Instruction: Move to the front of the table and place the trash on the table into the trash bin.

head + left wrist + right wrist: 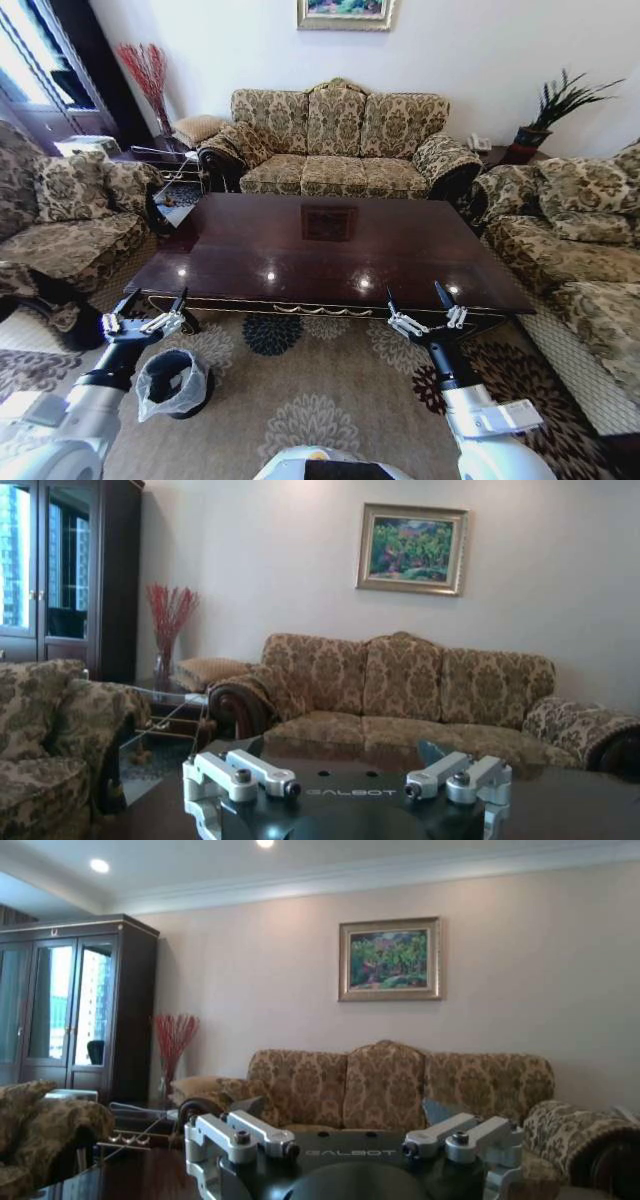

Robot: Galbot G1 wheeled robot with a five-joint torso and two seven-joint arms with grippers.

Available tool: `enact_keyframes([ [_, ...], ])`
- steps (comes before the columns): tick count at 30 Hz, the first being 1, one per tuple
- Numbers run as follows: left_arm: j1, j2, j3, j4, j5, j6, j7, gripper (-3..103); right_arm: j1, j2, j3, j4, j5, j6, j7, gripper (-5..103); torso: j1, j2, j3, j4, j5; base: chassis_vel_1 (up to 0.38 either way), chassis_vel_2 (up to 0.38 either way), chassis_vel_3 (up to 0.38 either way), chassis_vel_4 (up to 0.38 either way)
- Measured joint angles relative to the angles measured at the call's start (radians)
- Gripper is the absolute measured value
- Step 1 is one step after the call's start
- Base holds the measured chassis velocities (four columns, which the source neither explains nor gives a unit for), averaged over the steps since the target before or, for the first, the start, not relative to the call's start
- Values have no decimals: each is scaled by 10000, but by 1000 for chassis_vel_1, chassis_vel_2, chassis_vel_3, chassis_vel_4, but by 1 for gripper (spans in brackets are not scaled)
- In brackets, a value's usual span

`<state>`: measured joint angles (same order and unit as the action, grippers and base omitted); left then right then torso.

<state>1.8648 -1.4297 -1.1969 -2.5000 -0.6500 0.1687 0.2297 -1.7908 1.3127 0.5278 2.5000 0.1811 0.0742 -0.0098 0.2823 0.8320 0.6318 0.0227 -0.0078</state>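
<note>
The table [330,245] stretches across the head view, its dark glossy top bare apart from light reflections; the trash is out of view. On the carpet at the table's near left corner stands the trash bin [172,382], black mesh with a white bag liner. Just above and left of the bin, by the table's near edge, my left gripper [155,298] hangs open and holds nothing. My right gripper [414,291] is open and holds nothing at the near edge, right of the middle. Each wrist view shows its own open gripper, left [340,748] and right [340,1107], over the table top [560,802].
A patterned three-seat sofa [335,140] stands behind the table. An armchair [70,220] sits on the left and another sofa [580,230] on the right. A glass side table [165,165] fills the far left corner. Patterned carpet [320,400] lies in front.
</note>
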Motion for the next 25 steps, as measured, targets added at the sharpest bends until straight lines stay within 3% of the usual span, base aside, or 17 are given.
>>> enact_keyframes([
  [25,0,1,0,0,0,1,0,100,0,0,0,0,0,0,0,100,0,0,0,0,0,0,0,0,0],
])
